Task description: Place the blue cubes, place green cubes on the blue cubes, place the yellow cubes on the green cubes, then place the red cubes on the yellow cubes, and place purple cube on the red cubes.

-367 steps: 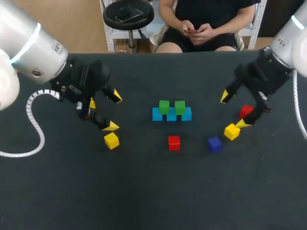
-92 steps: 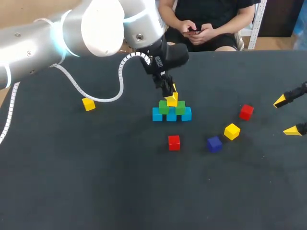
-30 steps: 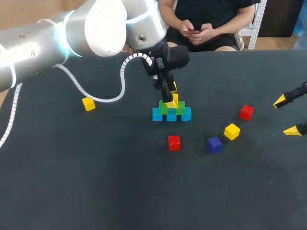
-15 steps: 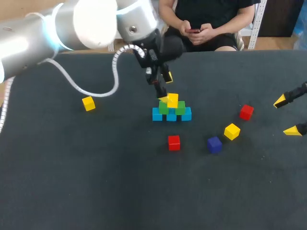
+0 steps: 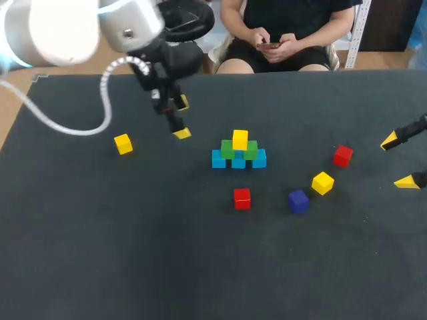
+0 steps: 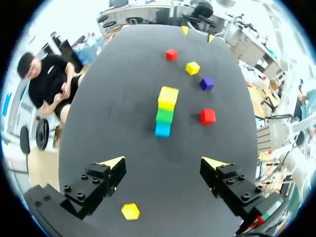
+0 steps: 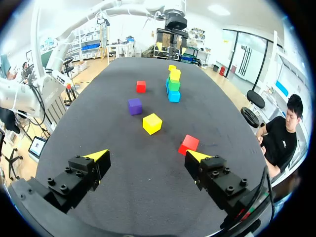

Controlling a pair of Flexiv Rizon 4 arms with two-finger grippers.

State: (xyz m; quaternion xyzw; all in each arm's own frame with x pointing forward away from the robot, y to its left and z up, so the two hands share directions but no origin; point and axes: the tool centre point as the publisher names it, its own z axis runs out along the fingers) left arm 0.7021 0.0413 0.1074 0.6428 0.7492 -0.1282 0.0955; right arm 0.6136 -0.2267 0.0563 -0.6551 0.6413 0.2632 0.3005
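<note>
left gripper (image 5: 180, 118): held wide open, nothing grasped; hung over the table (image 5: 87, 253) left of the stack, well apart from it.
right gripper (image 5: 399, 161): seen at the table's right edge; fingers spread, nothing held.
blue cubes (image 5: 219, 159): lined up in a narrowly gapped row at mid-table.
green cubes (image 5: 228, 150): two, seated on the blue row.
top yellow cube (image 5: 240, 139): rested across the green pair.
left yellow cube (image 5: 123, 143): lain alone, left of the left gripper.
right yellow cube (image 5: 322, 182): lain between purple cube (image 5: 298, 200) and far red cube (image 5: 343, 155).
near red cube (image 5: 242, 197): lain loose in front of the stack.
</note>
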